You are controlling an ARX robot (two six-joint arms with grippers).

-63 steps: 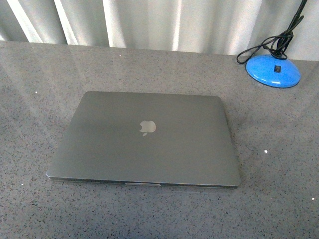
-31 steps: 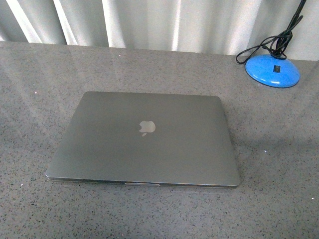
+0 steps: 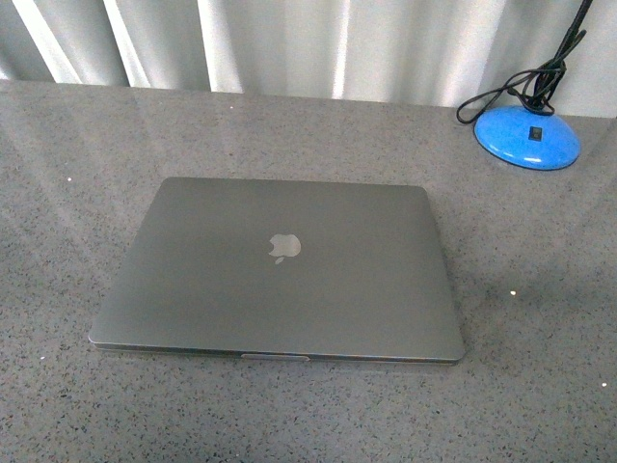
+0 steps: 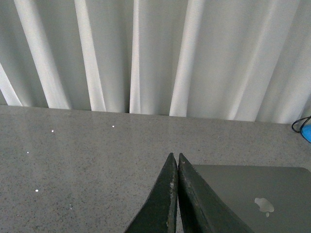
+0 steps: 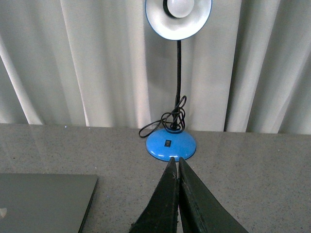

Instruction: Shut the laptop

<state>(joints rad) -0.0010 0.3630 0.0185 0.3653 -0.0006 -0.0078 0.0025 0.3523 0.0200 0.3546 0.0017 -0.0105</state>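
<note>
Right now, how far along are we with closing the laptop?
It looks done: the laptop lies flat on the table with its lid down. Nothing is in hand; the left gripper and right gripper both have fingers pressed together, holding nothing. Nothing appears left to do.

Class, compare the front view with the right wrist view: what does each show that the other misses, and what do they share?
Only the front view shows the whole closed laptop with the pale logo on its lid, and no arm. Only the right wrist view shows the lamp's white shade and bulb, the top of its black gooseneck, and the right end effector, shut and empty. Both show the blue lamp base with its coiled cable, the grey speckled table, the white curtain and part of the laptop's lid.
</note>
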